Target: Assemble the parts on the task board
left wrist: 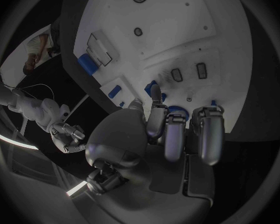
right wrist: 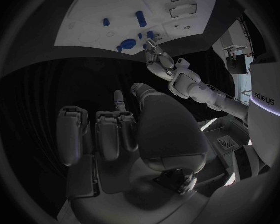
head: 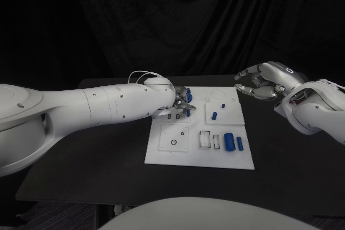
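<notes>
The white task board [head: 188, 152] lies in the middle of the black table. My left hand [head: 180, 103] sits over the board's far left corner, fingers [left wrist: 177, 134] bent down around a round blue part [left wrist: 178, 111] and more blue pieces [head: 189, 95]. Whether it grips one is hidden. Two blue cylinders [head: 234, 141] lie side by side near the board's right edge, beside rectangular slots [head: 206, 138]. Two small blue pegs [head: 216, 114] stand further back. My right hand [head: 260, 83] hovers off the board's far right corner, fingers curled in, holding nothing.
The board also has round holes [head: 173, 142] on its near left plate and a ring outline [head: 218, 94] at the back. Bare black table [head: 93, 160] surrounds the board. From the right wrist view the board [right wrist: 96, 10] and my left hand [right wrist: 159, 57] appear beyond my right hand.
</notes>
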Robot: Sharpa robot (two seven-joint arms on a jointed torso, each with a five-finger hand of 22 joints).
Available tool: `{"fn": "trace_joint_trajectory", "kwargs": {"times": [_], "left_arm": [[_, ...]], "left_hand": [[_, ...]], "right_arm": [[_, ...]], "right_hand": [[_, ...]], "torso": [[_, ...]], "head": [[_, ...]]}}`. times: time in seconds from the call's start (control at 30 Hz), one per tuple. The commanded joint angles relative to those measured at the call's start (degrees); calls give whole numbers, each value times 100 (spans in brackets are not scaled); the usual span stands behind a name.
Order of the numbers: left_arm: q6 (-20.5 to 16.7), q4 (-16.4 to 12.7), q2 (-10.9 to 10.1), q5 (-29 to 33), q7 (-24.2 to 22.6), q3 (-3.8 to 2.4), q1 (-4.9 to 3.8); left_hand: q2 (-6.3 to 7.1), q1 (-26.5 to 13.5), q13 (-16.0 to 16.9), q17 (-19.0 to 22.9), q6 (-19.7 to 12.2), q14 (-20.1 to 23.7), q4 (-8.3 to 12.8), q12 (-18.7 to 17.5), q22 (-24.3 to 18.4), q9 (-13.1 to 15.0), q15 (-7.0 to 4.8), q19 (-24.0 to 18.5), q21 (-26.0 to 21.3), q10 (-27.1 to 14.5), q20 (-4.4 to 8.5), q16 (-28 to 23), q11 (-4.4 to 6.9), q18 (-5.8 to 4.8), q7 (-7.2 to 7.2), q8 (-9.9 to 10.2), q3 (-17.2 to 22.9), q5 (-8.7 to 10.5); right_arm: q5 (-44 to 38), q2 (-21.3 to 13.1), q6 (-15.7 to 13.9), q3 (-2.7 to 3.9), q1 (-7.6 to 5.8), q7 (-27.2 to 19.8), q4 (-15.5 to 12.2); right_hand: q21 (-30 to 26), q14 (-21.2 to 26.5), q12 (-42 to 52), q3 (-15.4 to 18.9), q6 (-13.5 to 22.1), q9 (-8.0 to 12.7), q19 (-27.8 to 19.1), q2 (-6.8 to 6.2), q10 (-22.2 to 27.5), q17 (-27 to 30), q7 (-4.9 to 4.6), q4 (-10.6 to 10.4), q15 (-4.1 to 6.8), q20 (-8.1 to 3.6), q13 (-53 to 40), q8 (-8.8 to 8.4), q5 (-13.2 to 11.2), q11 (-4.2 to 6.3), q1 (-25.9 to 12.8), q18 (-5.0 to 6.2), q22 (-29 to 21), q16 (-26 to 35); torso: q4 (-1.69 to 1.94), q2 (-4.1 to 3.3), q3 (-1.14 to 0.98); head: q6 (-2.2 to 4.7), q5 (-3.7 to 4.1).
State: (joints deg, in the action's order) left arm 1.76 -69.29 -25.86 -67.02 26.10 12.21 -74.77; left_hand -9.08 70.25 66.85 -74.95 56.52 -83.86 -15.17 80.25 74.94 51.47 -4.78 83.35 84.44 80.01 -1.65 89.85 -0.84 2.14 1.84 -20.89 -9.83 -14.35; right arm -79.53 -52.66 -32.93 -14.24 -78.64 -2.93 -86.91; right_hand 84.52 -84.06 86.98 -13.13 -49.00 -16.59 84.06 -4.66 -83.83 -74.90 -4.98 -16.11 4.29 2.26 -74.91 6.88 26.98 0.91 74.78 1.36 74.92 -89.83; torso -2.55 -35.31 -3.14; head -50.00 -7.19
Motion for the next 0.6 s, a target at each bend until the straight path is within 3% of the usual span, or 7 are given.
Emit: {"fn": "trace_joint_trajectory", "kwargs": {"times": [0.03, 0.6], "left_arm": [[76, -15, -3, -17, -66, -5, 13], [125, 20, 7, -17, -63, -5, 18]], "left_hand": [[0, 73, 2315, -1505, 45, -614, 1, 975, 512, 9, 3, -36, -22, 999, -8, 15, 279, 52, -1, 30, 25, -27], [44, 72, 2315, -1505, 69, -614, 1, 975, 499, 124, -4, -51, -42, 999, -3, 15, 286, 57, -8, 39, 70, -34]], "right_arm": [[-13, -3, 27, 5, 11, 107, -2], [-13, 21, 106, 5, 13, 132, 35]], "right_hand": [[4, -594, -26, -23, -43, 5, 252, 16, -290, -1510, 10, -24, -52, 40, -1054, 33, 24, -38, -48, 9, 1317, -17], [5, -594, -34, -25, -52, 14, 252, 18, -282, -1510, 7, -24, -55, 42, -1042, 27, 25, -41, -59, 9, 1317, -17]], "torso": [[0, 2, 0], [-2, 1, 0]], "head": [[0, 2], [0, -20]]}}
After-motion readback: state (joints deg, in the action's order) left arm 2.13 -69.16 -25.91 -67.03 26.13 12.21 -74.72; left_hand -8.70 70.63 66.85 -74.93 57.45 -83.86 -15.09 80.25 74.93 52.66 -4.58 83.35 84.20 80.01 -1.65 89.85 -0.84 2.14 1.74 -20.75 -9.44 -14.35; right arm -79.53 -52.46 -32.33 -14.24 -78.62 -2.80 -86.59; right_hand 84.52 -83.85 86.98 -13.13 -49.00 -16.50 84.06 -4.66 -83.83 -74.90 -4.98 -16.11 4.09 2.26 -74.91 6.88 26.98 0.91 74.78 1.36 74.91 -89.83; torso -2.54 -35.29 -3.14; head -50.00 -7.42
